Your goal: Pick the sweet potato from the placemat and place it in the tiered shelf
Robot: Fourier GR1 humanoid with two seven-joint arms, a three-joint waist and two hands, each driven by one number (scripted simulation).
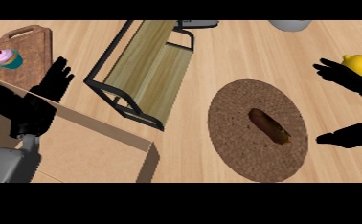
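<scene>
A brown sweet potato (269, 126) lies slanted near the middle of the round woven placemat (233, 108) at the right. The tiered shelf (146, 68), black-framed with pale wooden boards, stands left of the mat in the middle of the counter. My right hand (342, 77) enters from the right edge, open, its fingers spread above and its thumb (339, 136) below, just right of the mat and apart from the sweet potato. At the left edge my left hand (50, 85) rests open with fingers up, holding nothing.
A pink cupcake (9, 58) sits on a wooden cutting board (32, 46) at the far left. A yellow lemon (353, 64) lies behind my right hand. A grey bowl (290, 25) shows at the top edge. An open box fills the lower left.
</scene>
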